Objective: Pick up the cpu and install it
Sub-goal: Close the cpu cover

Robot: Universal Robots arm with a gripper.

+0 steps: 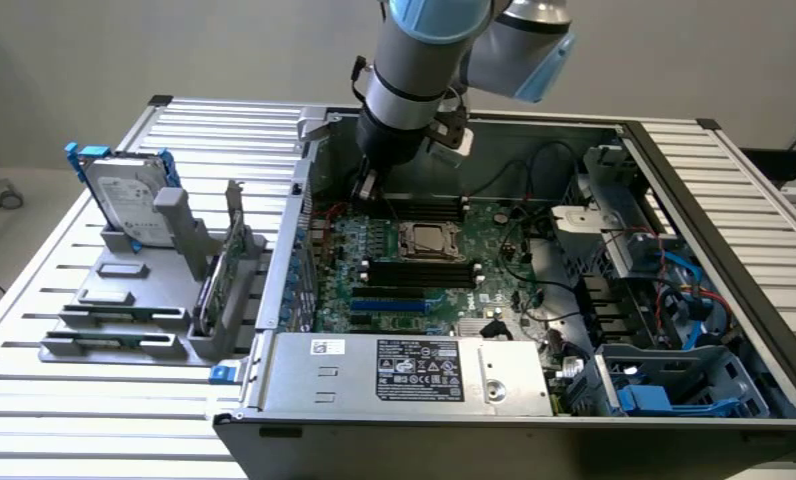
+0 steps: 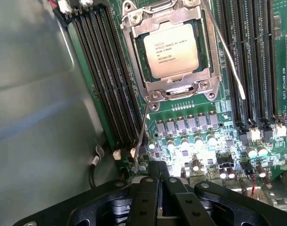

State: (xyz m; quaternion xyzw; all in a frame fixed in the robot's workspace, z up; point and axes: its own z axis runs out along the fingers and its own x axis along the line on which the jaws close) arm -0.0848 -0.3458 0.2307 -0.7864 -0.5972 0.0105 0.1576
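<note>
The cpu [image 2: 171,49] [image 1: 428,240], a square chip with a shiny silver top, lies flat inside the metal-framed socket [image 2: 134,56] on the green motherboard [image 1: 492,265]. My gripper [image 2: 159,170] [image 1: 367,192] hangs low inside the case, off to one side of the socket near the case wall. Its black fingers [image 2: 148,188] are pressed together, shut, with nothing between them. A thin wire socket lever [image 2: 142,127] runs from the socket's corner to a point just beside the fingertips. A second lever [image 2: 228,56] stretches along the socket's other side.
Black memory slots [image 2: 110,84] flank the socket. The grey case wall [image 2: 35,103] stands close beside the gripper. A power supply [image 1: 412,370] sits at the case front, with cables and a blue drive cage [image 1: 665,395] on the exterior view's right. A hard drive with blue rails [image 1: 125,195] stands in a rack outside.
</note>
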